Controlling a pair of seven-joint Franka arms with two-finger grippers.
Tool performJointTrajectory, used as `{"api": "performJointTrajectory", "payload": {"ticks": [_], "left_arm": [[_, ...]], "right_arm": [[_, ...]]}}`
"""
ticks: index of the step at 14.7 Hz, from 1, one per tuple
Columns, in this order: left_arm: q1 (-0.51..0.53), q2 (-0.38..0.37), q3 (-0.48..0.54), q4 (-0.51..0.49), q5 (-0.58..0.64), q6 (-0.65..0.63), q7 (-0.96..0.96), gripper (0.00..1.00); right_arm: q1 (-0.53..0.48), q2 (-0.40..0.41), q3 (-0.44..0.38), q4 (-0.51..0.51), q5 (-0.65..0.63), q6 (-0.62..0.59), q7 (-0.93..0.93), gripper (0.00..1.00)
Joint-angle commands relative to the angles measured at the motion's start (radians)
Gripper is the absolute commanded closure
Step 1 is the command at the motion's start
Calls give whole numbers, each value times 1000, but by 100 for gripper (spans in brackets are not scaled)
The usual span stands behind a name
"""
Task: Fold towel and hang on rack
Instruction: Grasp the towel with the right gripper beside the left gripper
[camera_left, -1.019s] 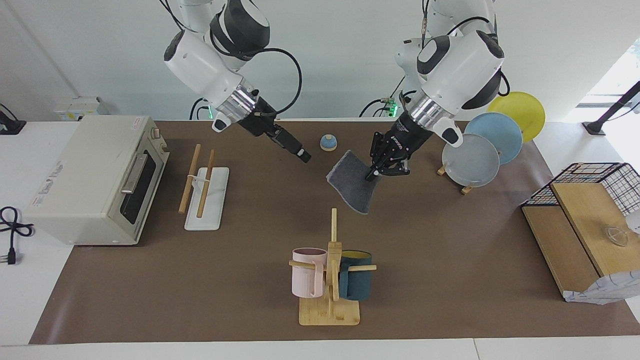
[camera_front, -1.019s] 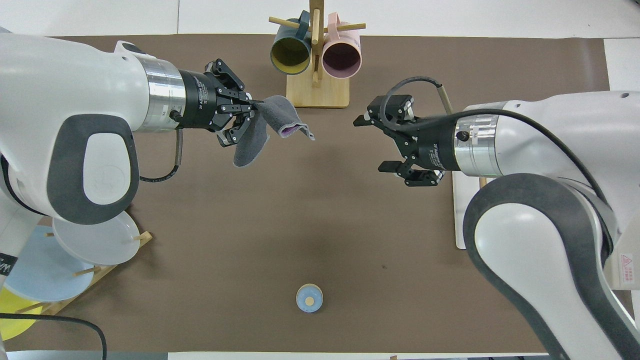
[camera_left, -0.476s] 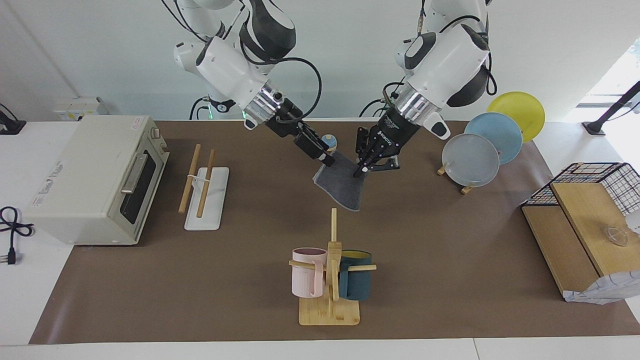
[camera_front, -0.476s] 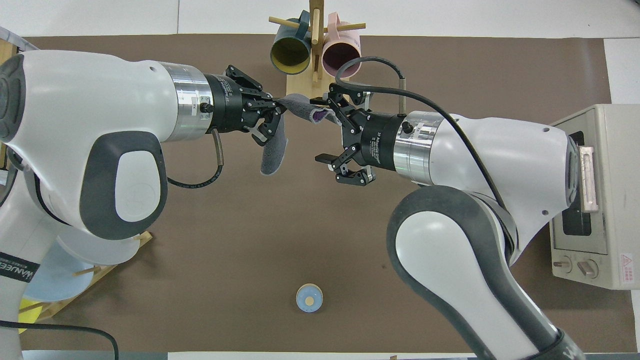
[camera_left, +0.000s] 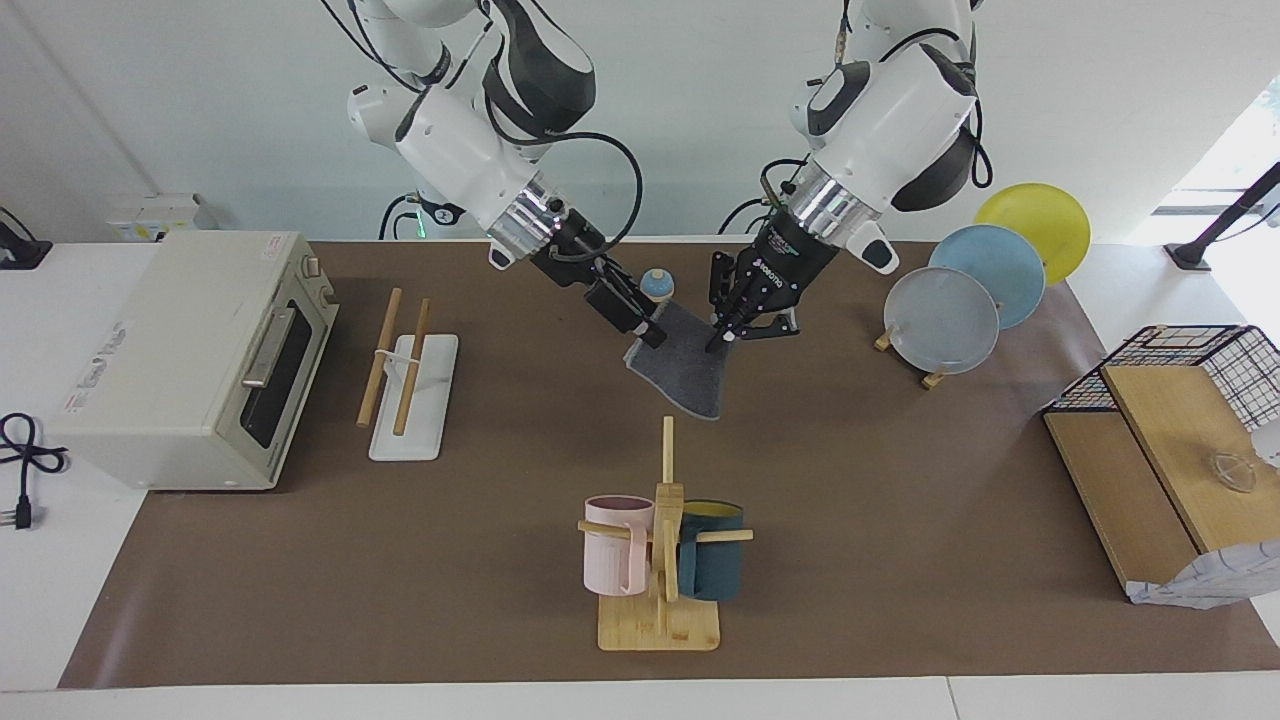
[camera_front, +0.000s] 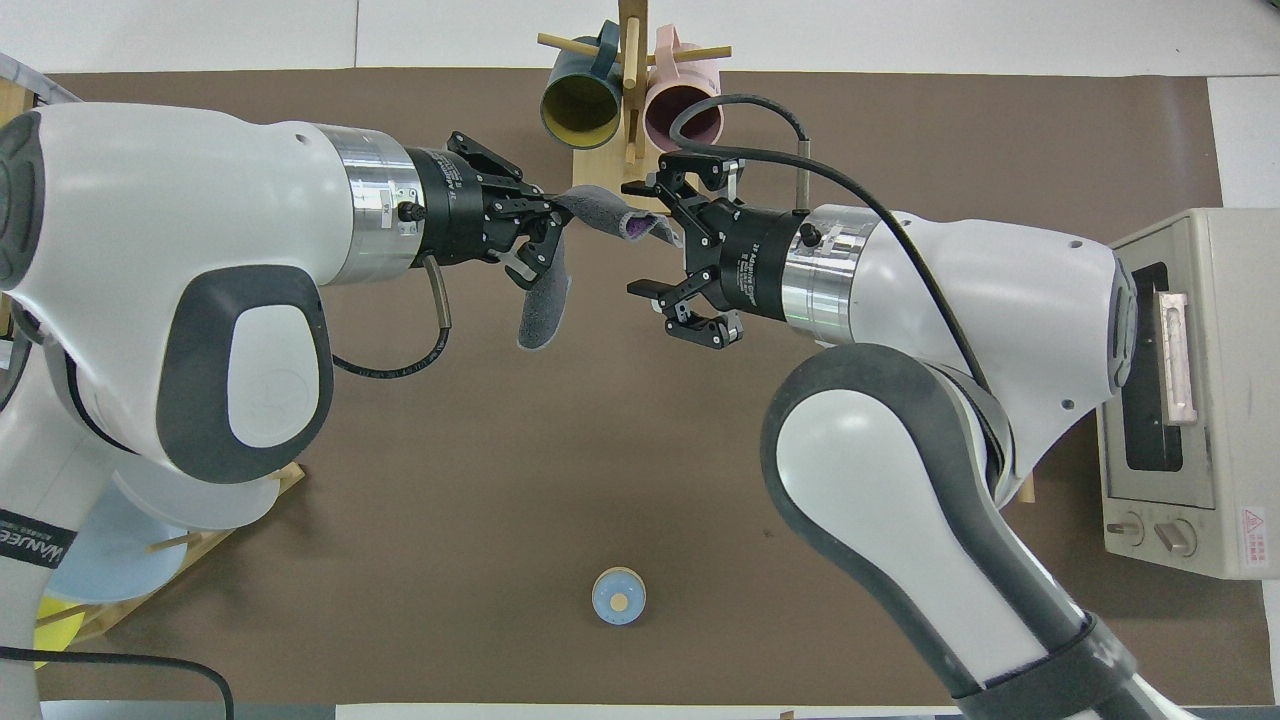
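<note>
Both grippers raised, tips close

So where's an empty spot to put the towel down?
Bare mat lies between the rack and the mug tree, and between the mug tree and the wire basket. It is crowded where both grippers meet at the towel.

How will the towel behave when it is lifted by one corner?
Probably floppy: the towel droops in folds from the left tool, shut on one corner. It seems light, because that pinch alone carries it. The right tool at the other corner may be needed to spread it.

Brown-matted table carries oven, rack, mug tree.
</note>
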Motion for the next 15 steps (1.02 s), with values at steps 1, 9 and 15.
{"api": "performJointTrajectory", "payload": {"ticks": [1, 9, 15], "left_arm": [[-4, -38, 8, -43, -6, 21, -21, 100], [-14, -54, 8, -66, -5, 21, -19, 100], [-20, -64, 8, -89, -2, 26, -6, 1]], "right_arm": [[22, 28, 5, 30, 21, 31, -40, 59], [28, 30, 5, 30, 21, 37, -63, 100], [28, 25, 4, 23, 21, 23, -137, 100]]}}
